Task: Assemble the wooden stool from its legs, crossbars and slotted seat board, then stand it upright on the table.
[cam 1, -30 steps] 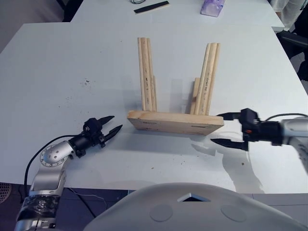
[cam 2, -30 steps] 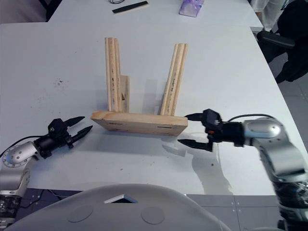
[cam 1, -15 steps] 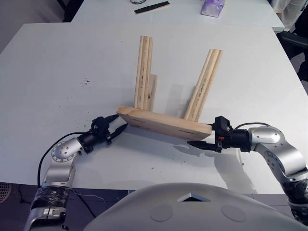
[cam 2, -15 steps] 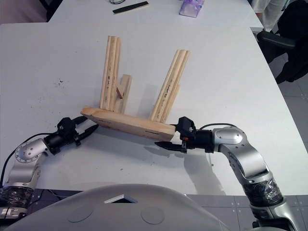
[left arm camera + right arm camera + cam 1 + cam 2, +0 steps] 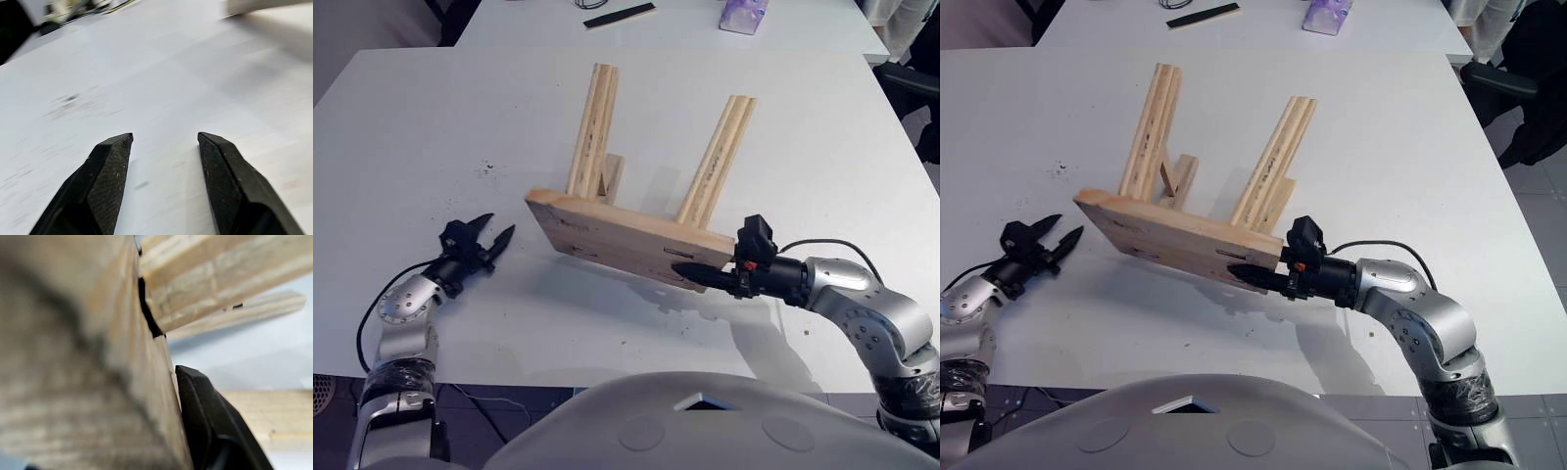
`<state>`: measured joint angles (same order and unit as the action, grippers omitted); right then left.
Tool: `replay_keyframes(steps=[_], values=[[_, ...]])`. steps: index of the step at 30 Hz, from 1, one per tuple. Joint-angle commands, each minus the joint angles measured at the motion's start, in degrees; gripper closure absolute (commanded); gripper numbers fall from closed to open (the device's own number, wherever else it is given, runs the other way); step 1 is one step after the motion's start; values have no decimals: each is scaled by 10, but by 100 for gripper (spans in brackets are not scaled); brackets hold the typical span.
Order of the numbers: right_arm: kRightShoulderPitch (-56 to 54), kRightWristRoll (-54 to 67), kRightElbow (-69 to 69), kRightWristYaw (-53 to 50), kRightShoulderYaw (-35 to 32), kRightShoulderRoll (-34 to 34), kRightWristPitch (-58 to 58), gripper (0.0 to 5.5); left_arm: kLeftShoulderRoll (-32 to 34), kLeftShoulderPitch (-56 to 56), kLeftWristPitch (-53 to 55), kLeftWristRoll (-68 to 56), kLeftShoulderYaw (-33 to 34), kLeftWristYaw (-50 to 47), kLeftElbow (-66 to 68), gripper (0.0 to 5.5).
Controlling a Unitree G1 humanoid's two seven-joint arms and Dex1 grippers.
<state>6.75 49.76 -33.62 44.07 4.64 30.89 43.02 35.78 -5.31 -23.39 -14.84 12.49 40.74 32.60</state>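
Two grippers, one load: right gripper [image 5: 695, 273] has the stool [image 5: 636, 230]; left gripper [image 5: 499, 225] carries nothing.
Stool state: assembled but not upright. Seat board [image 5: 607, 235] is tipped with its flat outer face toward the robot; legs [image 5: 590, 132] point away and up, leaning to the robot's right. A crossbar [image 5: 610, 178] sits low between them.
Location: middle of the white table [image 5: 431, 127], in front of the robot.
Long axis: the board runs left to right across the robot, its left end the higher one. Cannot tell if its lower edge touches the table.
Right gripper: clamped on the board's right end, one finger across the near face, the board's thickness between the jaws in the right wrist view.
Left gripper: jaws spread moderately wide, low over the table, touching nothing.
Key relation: the board's free left end lies to the right of the left gripper and higher, well apart. The left arm is the nearer one to that end.
Step, my read: flipping the stool onto its legs.
Next move needs: right gripper alone to swing the stool round, so the turn is made on one clamp.
Risk: a single end grip could let the board twist or slip.
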Motion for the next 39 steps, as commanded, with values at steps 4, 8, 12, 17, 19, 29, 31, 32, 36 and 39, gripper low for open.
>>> replay_keyframes(steps=[4, 8, 12, 17, 19, 29, 31, 32, 36, 39], values=[[-320, 612, 32, -511, -61, -105, -159, 402, -32, -5, -8, 28, 9, -62, 102, 305], [-370, 606, 84, -708, -97, -188, -241, 418, -54, -26, -18, 23, 6, -77, 87, 305], [-341, 470, 165, -848, -158, -232, -277, 418, -65, -34, -22, 22, 4, -90, 82, 305], [-329, 366, 296, -896, -204, -239, -310, 418, -73, -33, -22, 27, -7, -96, 77, 305], [-306, 336, 330, -910, -197, -240, -299, 418, -74, -28, -20, 30, -12, -98, 73, 305], [-229, 323, 322, -943, -132, -262, -195, 362, -75, -14, -17, 38, -26, -97, 63, 305], [-227, 322, 328, -938, -146, -264, -196, 319, -78, -13, -15, 37, -28, -98, 57, 305], [-227, 326, 329, -937, -157, -266, -198, 306, -79, -11, -14, 36, -30, -98, 55, 305], [-219, 365, 301, -945, -197, -267, -194, 240, -81, -10, -7, 30, -31, -102, 43, 305], [-182, 427, 246, -950, -214, -244, -166, 240, -84, -16, -2, 24, -29, -107, 32, 305]])
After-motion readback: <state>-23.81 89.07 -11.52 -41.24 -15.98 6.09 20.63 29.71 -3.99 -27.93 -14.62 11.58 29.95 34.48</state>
